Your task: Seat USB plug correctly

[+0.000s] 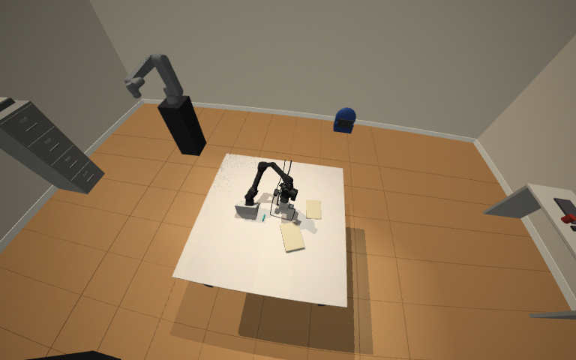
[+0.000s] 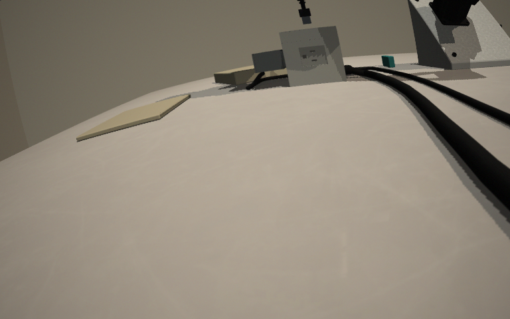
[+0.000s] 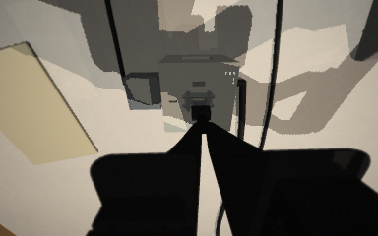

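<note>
One matte grey power cube point(image 2: 312, 56), boxy and flat-faced, sits on your pale table point(image 2: 225, 207). You have the gripper point(image 3: 201, 118) pinched narrow on the USB plug point(image 2: 305, 14), a small dark block with a grey tip, which hangs just above the cube's top with a gap showing. Two thin tan pads point(image 2: 135, 115) lie flat nearby, one small teal block point(image 2: 388, 60) stands beside the arm's base, and two thick black cables point(image 2: 451, 131) snake across the table.

White table point(image 1: 238, 262) under power cube point(image 2: 312, 56)
</note>
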Motion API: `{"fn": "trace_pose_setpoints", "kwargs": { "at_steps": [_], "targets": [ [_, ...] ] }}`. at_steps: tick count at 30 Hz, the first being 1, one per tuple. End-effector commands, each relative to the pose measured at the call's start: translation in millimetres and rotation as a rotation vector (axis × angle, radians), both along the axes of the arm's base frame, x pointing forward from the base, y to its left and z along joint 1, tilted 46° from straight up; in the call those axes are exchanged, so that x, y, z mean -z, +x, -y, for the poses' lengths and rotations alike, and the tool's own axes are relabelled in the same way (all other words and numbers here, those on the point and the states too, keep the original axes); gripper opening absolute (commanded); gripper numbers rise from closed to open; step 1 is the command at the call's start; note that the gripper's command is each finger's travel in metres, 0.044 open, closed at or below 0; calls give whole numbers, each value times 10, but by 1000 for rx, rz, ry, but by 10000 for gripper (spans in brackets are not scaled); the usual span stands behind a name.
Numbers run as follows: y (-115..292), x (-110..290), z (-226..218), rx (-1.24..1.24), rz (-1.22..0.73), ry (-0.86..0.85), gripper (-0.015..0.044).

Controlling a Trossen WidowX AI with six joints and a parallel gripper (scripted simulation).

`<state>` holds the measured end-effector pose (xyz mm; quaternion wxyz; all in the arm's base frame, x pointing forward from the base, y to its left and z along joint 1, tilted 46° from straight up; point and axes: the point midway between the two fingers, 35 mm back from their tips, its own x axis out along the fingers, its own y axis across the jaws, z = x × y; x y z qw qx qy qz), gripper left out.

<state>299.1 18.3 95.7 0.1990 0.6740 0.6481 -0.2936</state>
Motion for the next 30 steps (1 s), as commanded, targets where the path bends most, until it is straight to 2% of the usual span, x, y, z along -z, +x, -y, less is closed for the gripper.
{"fn": "trace_pose_setpoints", "kwargs": {
  "at_steps": [1, 30],
  "targets": [
    [-1, 7, -9, 5, -4, 7, 0],
    [0, 27, -37, 7, -5, 13, 0]
  ]
}}
